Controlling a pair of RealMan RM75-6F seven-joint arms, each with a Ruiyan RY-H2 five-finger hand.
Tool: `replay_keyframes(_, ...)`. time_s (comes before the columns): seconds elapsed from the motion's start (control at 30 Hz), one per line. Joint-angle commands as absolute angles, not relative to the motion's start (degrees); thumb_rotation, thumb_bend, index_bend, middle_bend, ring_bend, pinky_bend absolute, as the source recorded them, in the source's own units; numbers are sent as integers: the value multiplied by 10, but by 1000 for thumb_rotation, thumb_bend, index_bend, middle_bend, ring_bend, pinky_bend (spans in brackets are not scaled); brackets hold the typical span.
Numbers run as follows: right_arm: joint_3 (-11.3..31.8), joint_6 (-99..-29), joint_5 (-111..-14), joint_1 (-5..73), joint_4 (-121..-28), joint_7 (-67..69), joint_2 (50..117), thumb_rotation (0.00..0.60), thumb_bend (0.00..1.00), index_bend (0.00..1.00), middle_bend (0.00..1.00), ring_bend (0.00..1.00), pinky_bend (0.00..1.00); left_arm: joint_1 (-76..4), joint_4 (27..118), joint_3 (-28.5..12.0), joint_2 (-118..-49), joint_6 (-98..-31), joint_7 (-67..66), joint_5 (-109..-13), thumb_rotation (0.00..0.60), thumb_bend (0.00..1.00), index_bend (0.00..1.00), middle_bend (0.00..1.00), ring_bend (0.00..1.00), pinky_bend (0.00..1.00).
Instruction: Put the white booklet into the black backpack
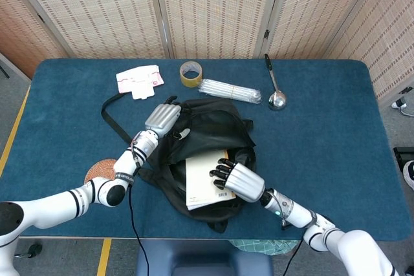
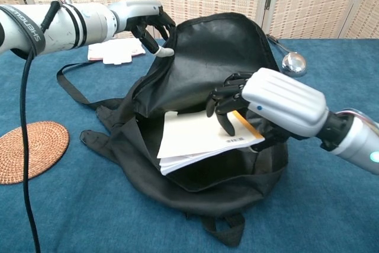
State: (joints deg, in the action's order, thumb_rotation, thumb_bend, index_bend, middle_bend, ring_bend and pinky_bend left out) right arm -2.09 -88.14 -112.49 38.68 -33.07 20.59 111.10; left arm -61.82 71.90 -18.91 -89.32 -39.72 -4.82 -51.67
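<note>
White booklet (image 2: 198, 137) lies half inside open black backpack (image 2: 207, 57).

light: bright, even | shadows: soft | focus: sharp | glare: none

Blue-covered table (image 1: 336, 127) bearing an open black backpack (image 1: 213, 130), woven coaster (image 1: 98, 169), tape roll (image 1: 190, 73), ladle (image 1: 275, 88), clear-wrapped bundle (image 1: 229, 90) and white-and-pink packet (image 1: 138, 80).
</note>
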Motion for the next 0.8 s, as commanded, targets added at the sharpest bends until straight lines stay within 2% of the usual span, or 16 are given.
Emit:
replay_keyframes(0.03, -20, -859, -1112, 405, -297, 201, 1137, 600, 612, 747, 418, 399, 304, -619, 720, -188, -891, -397, -47, -518, 600, 438, 573, 323, 253, 50)
replay_keyframes(0.33, -23, -825, -1089, 433, -223, 176, 1188, 600, 611, 747, 418, 401, 270, -620, 719, -187, -889, -395, -38, -520, 600, 438, 569, 323, 253, 49)
replay_keyframes(0.8, -30, -796, -1062, 474, -154, 151, 1230, 600, 613, 747, 396, 357, 220, -617, 723, -185, -883, -396, -26, -530, 600, 438, 562, 323, 249, 45)
